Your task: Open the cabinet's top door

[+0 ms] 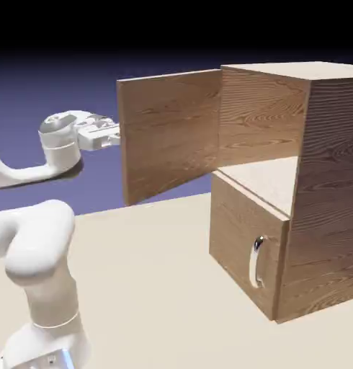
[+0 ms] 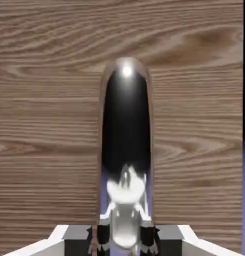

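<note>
Standing open, the top door (image 1: 168,137) has the pincer (image 2: 124,241) astride its handle (image 2: 127,120).

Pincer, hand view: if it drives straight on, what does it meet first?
Top door's curved handle sits dead ahead, in line between the pincer's tips, so probably that; the top door's wood face is right behind. Depth is unclear, so the tips might straddle the bar and hit wood first.

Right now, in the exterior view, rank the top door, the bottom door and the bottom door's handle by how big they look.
1. Top door
2. Bottom door
3. Bottom door's handle
</note>
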`<state>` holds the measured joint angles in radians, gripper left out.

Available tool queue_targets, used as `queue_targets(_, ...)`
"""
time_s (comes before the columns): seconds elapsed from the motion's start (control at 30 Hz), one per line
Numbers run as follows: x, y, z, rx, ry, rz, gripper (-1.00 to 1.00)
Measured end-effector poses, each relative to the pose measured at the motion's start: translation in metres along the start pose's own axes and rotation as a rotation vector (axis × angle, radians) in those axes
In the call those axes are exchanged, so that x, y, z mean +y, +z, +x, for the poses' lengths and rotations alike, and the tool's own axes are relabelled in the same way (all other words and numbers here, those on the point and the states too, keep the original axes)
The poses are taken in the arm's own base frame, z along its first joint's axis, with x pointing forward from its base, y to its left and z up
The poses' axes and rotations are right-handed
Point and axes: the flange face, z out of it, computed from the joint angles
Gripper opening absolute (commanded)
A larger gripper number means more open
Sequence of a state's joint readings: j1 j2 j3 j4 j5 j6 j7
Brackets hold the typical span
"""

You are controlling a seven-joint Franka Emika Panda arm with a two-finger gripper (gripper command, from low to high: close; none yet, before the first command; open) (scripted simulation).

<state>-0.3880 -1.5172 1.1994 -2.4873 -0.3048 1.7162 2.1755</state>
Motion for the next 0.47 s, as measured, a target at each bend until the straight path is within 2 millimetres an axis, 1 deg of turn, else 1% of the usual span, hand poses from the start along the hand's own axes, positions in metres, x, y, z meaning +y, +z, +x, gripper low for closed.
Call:
queue_targets(0.23,-0.02,-0.049,-0.02,0.117,0.0,-0.117,-1.0)
queue_targets(0.47,-0.043,-0.089,-0.043,0.223,-0.001,-0.222,-1.0)
